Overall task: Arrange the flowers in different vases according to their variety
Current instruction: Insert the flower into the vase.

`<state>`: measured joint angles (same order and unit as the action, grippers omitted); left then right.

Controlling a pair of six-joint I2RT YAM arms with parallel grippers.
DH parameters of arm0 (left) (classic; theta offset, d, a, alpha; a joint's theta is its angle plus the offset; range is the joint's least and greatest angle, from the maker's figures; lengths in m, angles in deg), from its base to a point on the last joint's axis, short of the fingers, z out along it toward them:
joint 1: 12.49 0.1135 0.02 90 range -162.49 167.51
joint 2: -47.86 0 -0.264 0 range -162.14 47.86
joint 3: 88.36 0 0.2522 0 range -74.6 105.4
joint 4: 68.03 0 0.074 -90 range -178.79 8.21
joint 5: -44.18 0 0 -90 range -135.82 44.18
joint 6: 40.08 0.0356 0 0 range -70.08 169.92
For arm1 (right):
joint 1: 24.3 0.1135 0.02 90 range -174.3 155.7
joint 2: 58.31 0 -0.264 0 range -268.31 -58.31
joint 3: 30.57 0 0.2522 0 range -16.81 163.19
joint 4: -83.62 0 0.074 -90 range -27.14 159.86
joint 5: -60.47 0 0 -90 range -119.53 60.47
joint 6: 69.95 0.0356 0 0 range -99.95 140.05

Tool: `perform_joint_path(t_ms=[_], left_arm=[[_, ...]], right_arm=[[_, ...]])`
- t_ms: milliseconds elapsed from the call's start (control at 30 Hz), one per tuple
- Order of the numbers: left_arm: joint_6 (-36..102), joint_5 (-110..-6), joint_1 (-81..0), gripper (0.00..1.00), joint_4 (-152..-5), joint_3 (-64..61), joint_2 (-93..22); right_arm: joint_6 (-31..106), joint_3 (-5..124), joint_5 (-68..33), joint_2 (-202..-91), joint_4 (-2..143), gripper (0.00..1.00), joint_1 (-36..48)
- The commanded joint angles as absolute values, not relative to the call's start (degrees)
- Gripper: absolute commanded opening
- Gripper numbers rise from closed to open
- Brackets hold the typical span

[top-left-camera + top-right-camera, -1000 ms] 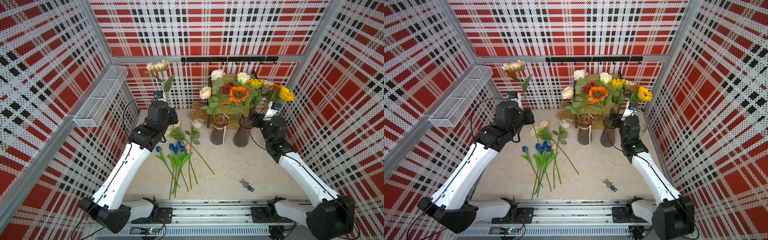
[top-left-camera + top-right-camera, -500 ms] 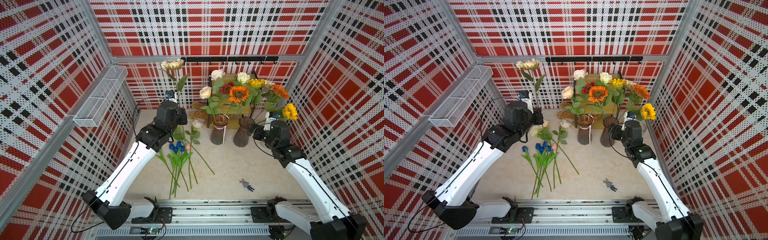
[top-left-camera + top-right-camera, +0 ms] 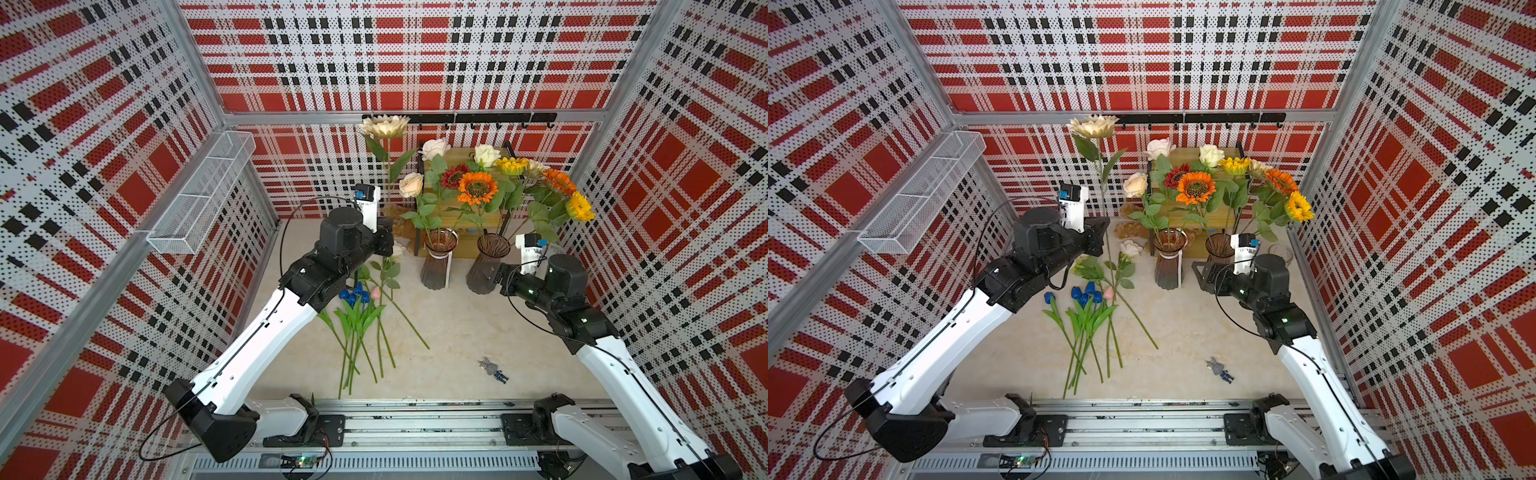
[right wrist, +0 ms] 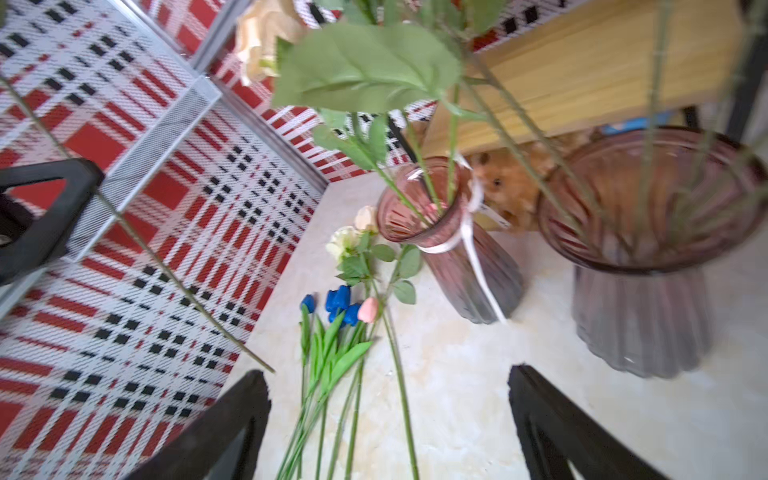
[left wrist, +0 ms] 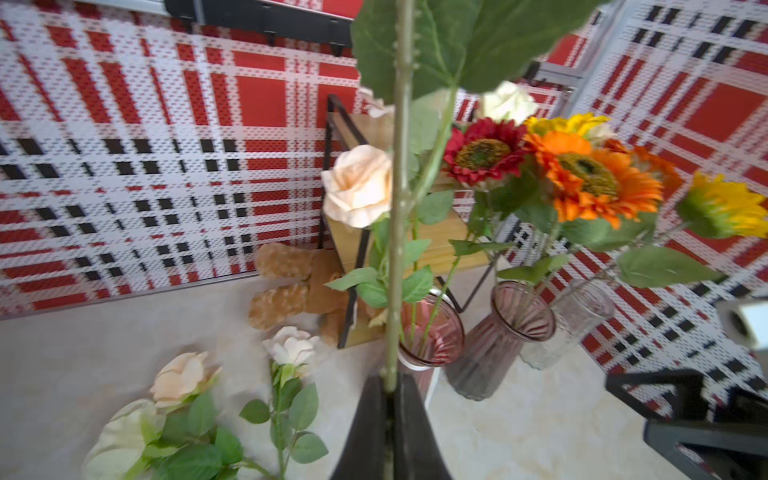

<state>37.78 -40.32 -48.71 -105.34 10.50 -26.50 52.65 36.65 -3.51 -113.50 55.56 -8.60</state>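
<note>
My left gripper (image 3: pixel 387 237) (image 5: pixel 390 386) is shut on the stem (image 5: pixel 398 208) of a cream sunflower (image 3: pixel 384 126), which stands upright left of the vases. A ribbed purple vase (image 3: pixel 437 266) holds cream roses (image 3: pixel 410 185). A second ribbed vase (image 3: pixel 485 270) holds red, orange and yellow sunflowers (image 3: pixel 477 188). The clear vase (image 3: pixel 1280 251) stands behind my right arm. Blue tulips (image 3: pixel 353 295), a pink tulip (image 3: pixel 376 292) and roses (image 5: pixel 291 347) lie on the table. My right gripper (image 3: pixel 500 276) (image 4: pixel 384 374) is open and holds nothing, beside the sunflower vase's mouth.
A white wire basket (image 3: pixel 199 195) hangs on the left wall. A wooden shelf stand (image 3: pixel 455 226) and a brown plush toy (image 5: pixel 291 286) sit behind the vases. A small figurine (image 3: pixel 492 369) lies near the front rail (image 3: pixel 415 419).
My left arm has carried the cream sunflower to the right, toward the vases. My right arm has drawn back and down from the sunflower vase; the yellow sunflower now leans out to the right.
</note>
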Motion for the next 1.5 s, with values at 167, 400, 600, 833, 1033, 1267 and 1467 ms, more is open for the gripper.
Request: perform_joint_path(t_ms=[167, 400, 600, 833, 1033, 1267, 1467], left_arm=[[38.69, -47.65, -52.62, 0.00, -102.70, 9.39, -28.63], [37.75, -47.09, -54.81, 0.00, -102.48, 8.44, -29.62], [36.96, -45.82, -56.94, 0.00, -101.59, 8.10, -30.03], [36.21, -45.29, -58.48, 0.00, -100.77, 7.36, -30.00], [35.79, -44.94, -59.13, 0.00, -100.18, 6.83, -29.63], [35.50, -44.46, -59.54, 0.00, -100.06, 6.79, -29.81], [35.63, -43.00, -59.16, 0.35, -99.85, 7.31, -29.92]], right_arm=[[53.01, 47.37, 2.70, -122.58, 65.90, 0.91, 1.54], [54.33, 52.15, 3.23, -126.77, 69.86, 0.83, 3.55], [53.55, 54.54, 1.73, -129.28, 71.65, 0.79, 4.05], [53.39, 57.57, 2.63, -133.56, 74.08, 0.71, 4.04], [53.19, 60.83, 3.41, -136.23, 73.81, 0.64, 3.71], [53.87, 61.51, 4.01, -137.00, 74.04, 0.15, 3.73], [53.12, 61.73, 2.29, -135.61, 72.76, 0.00, 3.43]])
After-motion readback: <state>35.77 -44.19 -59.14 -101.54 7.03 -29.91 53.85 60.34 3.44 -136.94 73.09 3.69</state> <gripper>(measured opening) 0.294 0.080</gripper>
